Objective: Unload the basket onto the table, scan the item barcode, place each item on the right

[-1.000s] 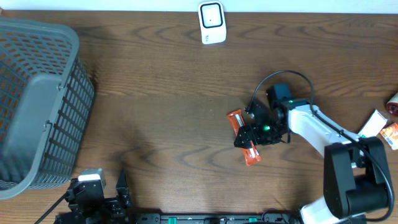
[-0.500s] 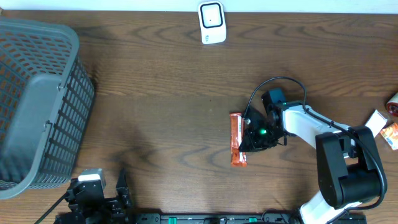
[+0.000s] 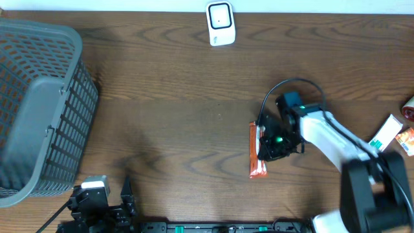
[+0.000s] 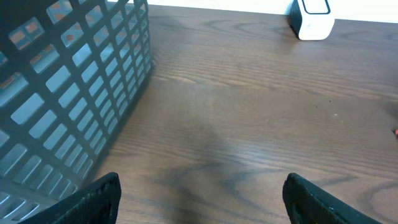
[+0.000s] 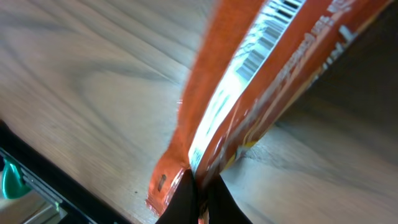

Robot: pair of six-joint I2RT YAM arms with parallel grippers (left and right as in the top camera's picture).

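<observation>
Now | right claw (image 3: 264, 144) clamped on orange packet (image 3: 257, 167); arm stretched left | left claw (image 4: 202, 196) apart

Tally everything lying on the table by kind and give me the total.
Grey basket: 1
White scanner: 1
Orange snack bar: 1
Small items at the right edge: 3 (white box, orange-red packet, red item, partly cut off)
Total: 6

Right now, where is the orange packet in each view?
Overhead: orange packet right of centre, lower half.
Left wrist: not clearly in it.
Right wrist: diagonal across the middle, barcode showing.
Shared landmark: the dark wooden table, in all three.
</observation>
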